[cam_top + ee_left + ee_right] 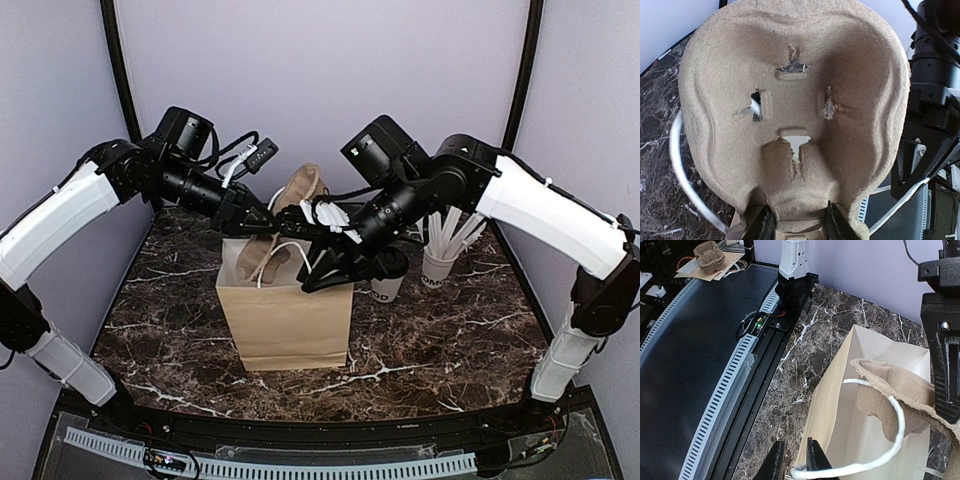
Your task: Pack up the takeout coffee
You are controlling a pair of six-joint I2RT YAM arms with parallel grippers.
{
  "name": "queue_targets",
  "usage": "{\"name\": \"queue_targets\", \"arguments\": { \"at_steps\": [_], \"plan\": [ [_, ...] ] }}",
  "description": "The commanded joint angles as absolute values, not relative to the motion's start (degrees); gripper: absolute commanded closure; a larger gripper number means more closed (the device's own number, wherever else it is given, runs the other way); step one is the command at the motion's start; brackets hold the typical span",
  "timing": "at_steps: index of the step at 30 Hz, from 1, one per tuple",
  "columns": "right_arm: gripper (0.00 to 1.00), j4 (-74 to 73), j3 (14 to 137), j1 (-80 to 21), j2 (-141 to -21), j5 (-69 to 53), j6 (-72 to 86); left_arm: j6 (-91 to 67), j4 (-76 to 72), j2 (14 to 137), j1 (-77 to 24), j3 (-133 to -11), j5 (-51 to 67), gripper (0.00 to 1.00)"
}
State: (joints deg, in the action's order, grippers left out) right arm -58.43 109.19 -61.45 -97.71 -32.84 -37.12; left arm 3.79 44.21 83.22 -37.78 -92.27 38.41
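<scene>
Top external view puts the coffee cup (pixel 387 285) upright on the table (pixel 450 345), just beside the right wall of the paper bag (pixel 285 325) and outside it. Its black lid (pixel 392 262) is on and nothing grips it. The right arm's wrist crosses in front of it and hides part of it. A straw cup (pixel 437 268) stands farther right of the bag, close beside the coffee.

The right gripper (pixel 793 460) sits at the bag's right rim. In the right wrist view its fingers are nearly together, pinched on the bag's top edge where the white cord handle (pixel 897 430) loops off, so it seems to be holding the mouth open. The bag stands upright and open, with no cup visible inside it.

The left gripper (pixel 797 225) is clamped on the narrow middle of a moulded cardboard cup carrier (pixel 795 100). The carrier is tilted steeply above the bag's back rim, its lower part dipping into the mouth.

So the step in hand looks like seating the carrier in the bag, an early stage, with the coffee not yet picked up. The next move calls for lowering the carrier until it lies flat on the bag's floor while the rim stays spread. After that one gripper has to let go and reach to the right of the bag for the lidded cup, gripping it upright, without knocking the straw cup beside it
</scene>
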Motion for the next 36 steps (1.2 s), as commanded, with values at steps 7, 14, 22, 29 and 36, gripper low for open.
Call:
{"name": "queue_targets", "arguments": {
  "at_steps": [7,14,22,29,36],
  "plan": [
    [0.69,-58.4,108.2,-61.5,-95.0,-31.9,-37.8,9.7,59.5,84.4,-41.2,-97.1,31.8,0.67],
    [0.51,-62.9,111.6,-57.3,-93.6,-37.0,-40.1,10.2,62.3,85.2,-45.5,-97.7,28.8,0.67],
    [0.48,-70.3,111.3,-51.4,-90.6,-40.3,-49.4,12.4,60.6,81.2,-46.0,-98.2,30.5,0.67],
    [0.41,-68.8,105.9,-49.9,-89.1,-41.1,-50.4,14.1,59.8,80.2,-46.1,-96.9,36.6,0.67],
    [0.38,-66.1,102.0,-50.0,-90.4,-41.3,-52.1,12.4,60.4,79.6,-46.1,-95.5,39.3,0.67]
  ]
}}
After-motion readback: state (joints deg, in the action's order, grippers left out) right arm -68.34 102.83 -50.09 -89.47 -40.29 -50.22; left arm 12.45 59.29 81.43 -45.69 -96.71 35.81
